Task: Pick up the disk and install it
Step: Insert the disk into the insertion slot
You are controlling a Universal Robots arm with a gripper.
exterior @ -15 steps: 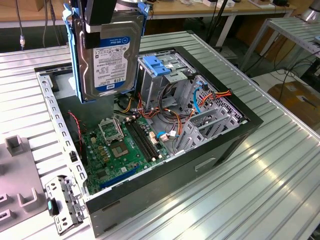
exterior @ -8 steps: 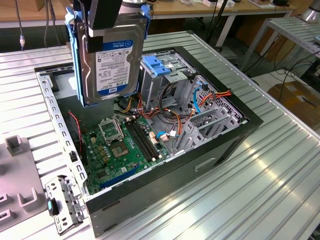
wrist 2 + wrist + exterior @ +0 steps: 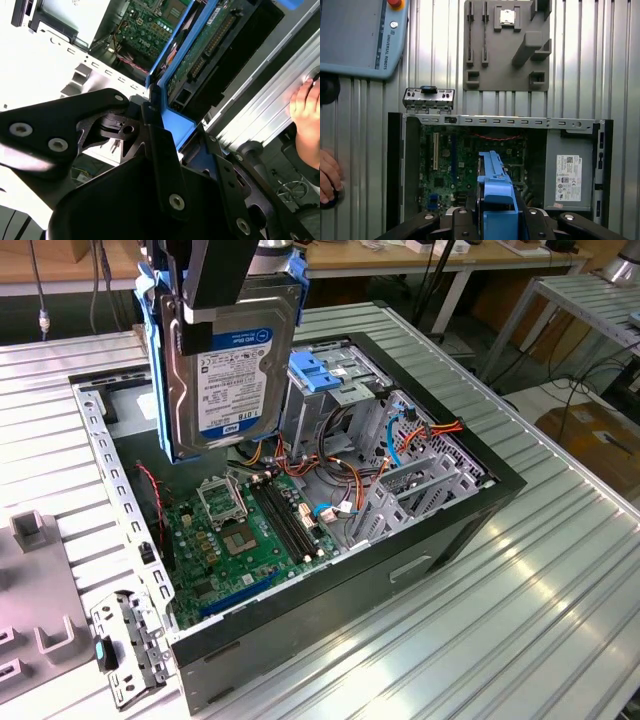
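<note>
**A:** What has the gripper (image 3: 167,125) got?

**B:** The disk (image 3: 228,350). The fingers (image 3: 162,155) are drawn in on its broad faces, one on each side, and clamp it at the end nearest the wrist.

**A:** How does it lie from them?

**B:** Straight out from the fingers. Its long axis runs away from the wrist and down, so in the exterior view it hangs upright with its labelled face showing.

**A:** And what's under it?

**B:** The open computer case (image 3: 330,610), lying on its side. The disk hangs above the motherboard (image 3: 240,530) and is clear of it, touching nothing in the case.

**A:** Where's the drive cage?

**B:** Deeper in, on the exterior view's right of the disk. That's the metal bay with the pale blue bracket (image 3: 325,375) on top. I can't tell how much gap there is between them.

**A:** Anything beyond that?

**B:** The ribbed metal worktop (image 3: 520,620) carries the case. In the first wrist view a grey fixture plate (image 3: 505,50) lies past the case. A person's hand (image 3: 327,175) sits off to one side, well apart from the disk.
</note>
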